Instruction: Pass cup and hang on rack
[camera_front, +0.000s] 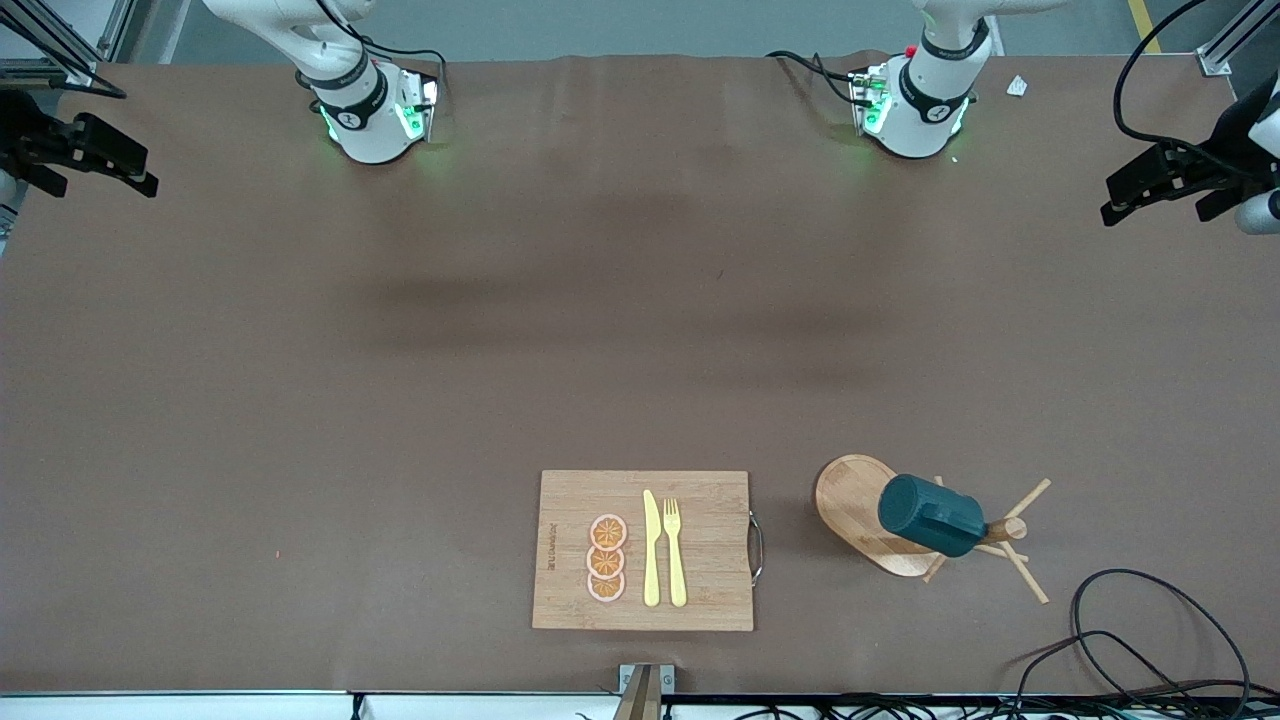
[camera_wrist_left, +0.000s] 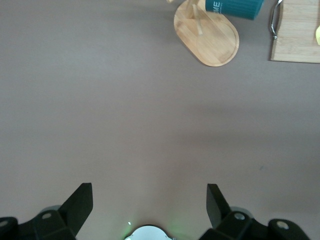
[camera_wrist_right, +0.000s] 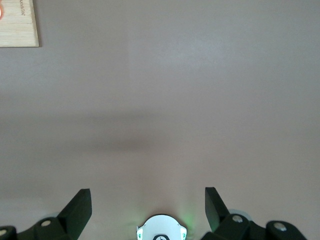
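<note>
The dark teal cup (camera_front: 930, 515) hangs tilted on a peg of the light wooden rack (camera_front: 850, 497), over its oval base, near the front camera toward the left arm's end of the table. The left wrist view shows the cup (camera_wrist_left: 235, 7) and the rack (camera_wrist_left: 212, 42) from far off. My left gripper (camera_front: 1125, 200) is drawn back above the table's edge at its own end, open and empty (camera_wrist_left: 150, 192). My right gripper (camera_front: 135, 175) waits above its end of the table, open with nothing between its fingers (camera_wrist_right: 148, 196).
A wooden cutting board (camera_front: 570, 560) with a yellow knife (camera_front: 651, 550), a fork (camera_front: 675, 550) and orange slices (camera_front: 606, 558) lies beside the rack, near the front edge. Black cables (camera_front: 1130, 640) loop at the corner near the rack.
</note>
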